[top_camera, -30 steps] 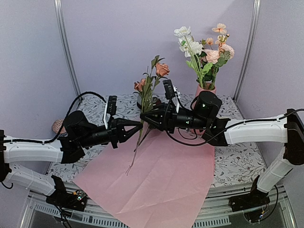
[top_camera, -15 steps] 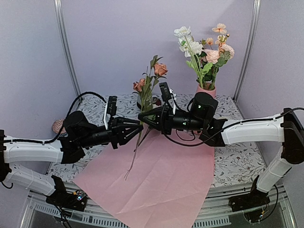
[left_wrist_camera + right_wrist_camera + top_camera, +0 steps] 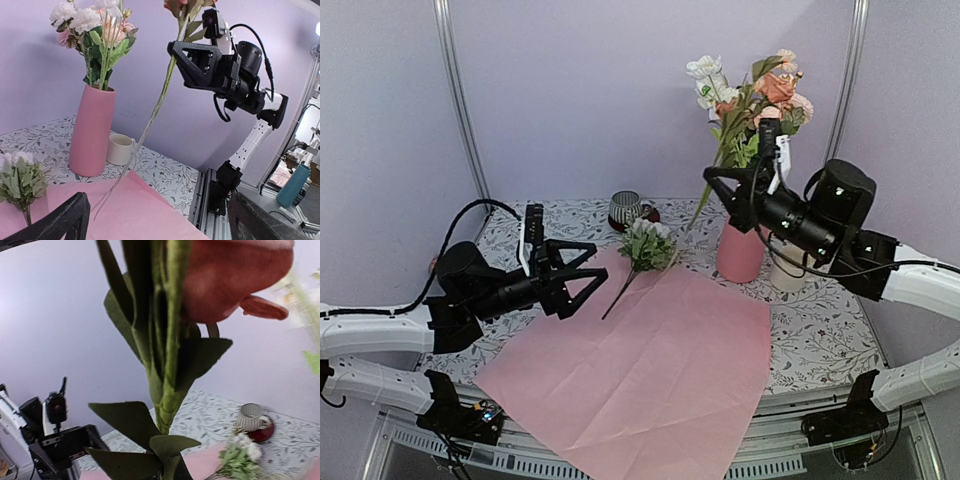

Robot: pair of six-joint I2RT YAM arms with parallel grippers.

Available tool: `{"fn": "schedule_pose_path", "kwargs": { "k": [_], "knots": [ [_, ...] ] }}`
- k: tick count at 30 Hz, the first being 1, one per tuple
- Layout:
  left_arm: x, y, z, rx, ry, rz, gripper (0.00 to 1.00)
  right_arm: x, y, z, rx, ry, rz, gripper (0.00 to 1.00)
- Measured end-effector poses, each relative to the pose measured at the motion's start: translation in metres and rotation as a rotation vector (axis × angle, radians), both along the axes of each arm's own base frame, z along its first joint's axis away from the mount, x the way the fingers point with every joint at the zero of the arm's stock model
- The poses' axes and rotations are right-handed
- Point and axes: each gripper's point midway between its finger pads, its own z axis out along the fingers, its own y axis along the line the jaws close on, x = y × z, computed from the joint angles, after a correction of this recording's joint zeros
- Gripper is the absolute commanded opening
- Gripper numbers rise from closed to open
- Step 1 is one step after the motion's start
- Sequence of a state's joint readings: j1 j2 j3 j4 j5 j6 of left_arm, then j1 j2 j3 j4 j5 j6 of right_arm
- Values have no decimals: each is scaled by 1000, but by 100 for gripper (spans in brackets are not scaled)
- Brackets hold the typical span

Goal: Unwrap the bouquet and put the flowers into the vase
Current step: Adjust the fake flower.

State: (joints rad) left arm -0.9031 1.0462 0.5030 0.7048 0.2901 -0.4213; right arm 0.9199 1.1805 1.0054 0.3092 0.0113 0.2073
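Observation:
The bouquet's pale pink paper lies spread flat on the table. The tall pink vase stands at the back right with several flowers in it. My right gripper is shut on the green stem of a pink rose, held high just left of the vase with its lower end hanging free. My left gripper hovers open and empty over the paper's left edge. A white-headed sprig lies at the paper's far edge. In the right wrist view, leaves and the stem hide my jaws.
A striped mug on a red saucer stands at the back centre. A short cream cup sits just right of the vase. Purple walls close in the back and sides.
My left gripper opened, let go of the rose stem and drew back left. My right gripper closed on the stem and carried it up and right, next to the vase.

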Motion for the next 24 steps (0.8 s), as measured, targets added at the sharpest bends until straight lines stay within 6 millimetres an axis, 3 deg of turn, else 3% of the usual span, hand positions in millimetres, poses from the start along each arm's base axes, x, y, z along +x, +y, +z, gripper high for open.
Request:
{"fn": "schedule_pose_path", "kwargs": {
  "k": [7, 13, 18, 24],
  "knots": [
    [6, 13, -4, 2, 7, 76, 98, 26, -98, 49, -59, -46, -393, 2],
    [8, 14, -7, 8, 14, 91, 98, 22, -152, 114, -64, -142, -600, 2],
    [9, 13, -10, 16, 20, 89, 98, 22, -167, 152, -60, -198, -675, 2],
    [9, 12, -11, 19, 21, 89, 98, 45, -156, 148, -139, -203, -716, 2]
  ]
}}
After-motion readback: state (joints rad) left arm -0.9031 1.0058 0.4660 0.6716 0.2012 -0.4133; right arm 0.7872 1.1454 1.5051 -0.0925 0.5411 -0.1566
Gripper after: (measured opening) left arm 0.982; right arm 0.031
